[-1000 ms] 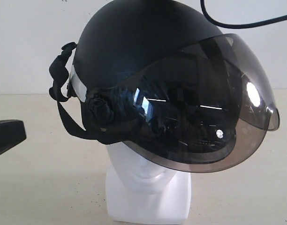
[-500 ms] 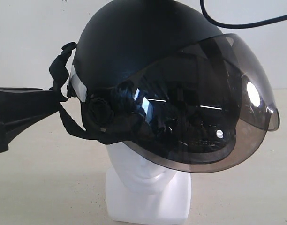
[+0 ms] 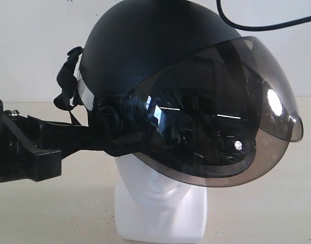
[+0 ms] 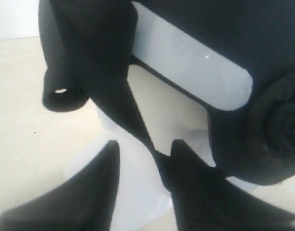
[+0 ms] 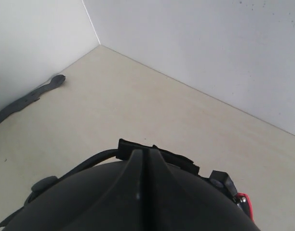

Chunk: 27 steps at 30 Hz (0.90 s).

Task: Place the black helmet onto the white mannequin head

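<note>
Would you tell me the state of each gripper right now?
Left gripper: jaws open, astride the black helmet's strap.
Right gripper: jaws shut, nothing visibly held.

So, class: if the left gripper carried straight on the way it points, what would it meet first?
Probably the strap of the black helmet, hanging between the open jaws of the left gripper; the white mannequin head lies behind. Depth is unclear.

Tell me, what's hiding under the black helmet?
The white mannequin head: its mouth, chin and neck base show. The black helmet covers its crown, and the dark visor hides its eyes.
</note>
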### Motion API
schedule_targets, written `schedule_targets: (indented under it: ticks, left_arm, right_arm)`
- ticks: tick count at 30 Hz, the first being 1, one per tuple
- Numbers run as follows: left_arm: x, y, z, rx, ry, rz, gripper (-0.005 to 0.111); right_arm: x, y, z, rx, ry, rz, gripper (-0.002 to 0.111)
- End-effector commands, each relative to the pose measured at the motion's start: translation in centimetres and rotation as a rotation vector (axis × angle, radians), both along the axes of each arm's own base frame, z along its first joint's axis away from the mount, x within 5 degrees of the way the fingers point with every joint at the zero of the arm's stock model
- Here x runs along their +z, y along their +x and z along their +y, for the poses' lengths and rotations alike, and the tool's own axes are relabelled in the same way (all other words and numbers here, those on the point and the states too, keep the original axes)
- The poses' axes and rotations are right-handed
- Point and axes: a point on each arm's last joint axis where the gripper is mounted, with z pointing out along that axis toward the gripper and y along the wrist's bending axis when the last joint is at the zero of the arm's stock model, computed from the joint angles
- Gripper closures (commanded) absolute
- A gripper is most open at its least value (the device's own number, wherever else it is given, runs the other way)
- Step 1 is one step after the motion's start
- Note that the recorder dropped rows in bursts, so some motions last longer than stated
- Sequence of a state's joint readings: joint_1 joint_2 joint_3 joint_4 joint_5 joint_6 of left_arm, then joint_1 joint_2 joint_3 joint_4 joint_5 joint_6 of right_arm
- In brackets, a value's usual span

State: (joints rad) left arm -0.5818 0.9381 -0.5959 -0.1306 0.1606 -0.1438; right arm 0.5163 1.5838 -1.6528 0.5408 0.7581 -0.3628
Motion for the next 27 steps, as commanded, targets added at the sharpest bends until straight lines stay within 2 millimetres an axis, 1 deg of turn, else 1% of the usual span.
schedule_targets:
  ticks: [1,4,18,27]
  left_arm:
    - [0.0,0.8,-0.4,0.015,-0.028,-0.024,0.09]
    - [-0.2,1.2,-0.6,0.019,-0.034,-0.036,0.102]
    - [-0.3,1.4,-0.6,0.026,-0.03,-0.03,0.102]
    - [-0.3,2.5,1.3,0.132,-0.029,-0.033,0.102]
  right_arm:
    - [-4.0,-0.7,0.0,0.114,-0.228,0.193,0.108]
    - [-4.0,-0.7,0.0,0.114,-0.228,0.196,0.108]
    - [-4.0,-0.7,0.0,0.11,-0.226,0.197,0.108]
    - [-4.1,-0.8,0.2,0.106,-0.232,0.194,0.108]
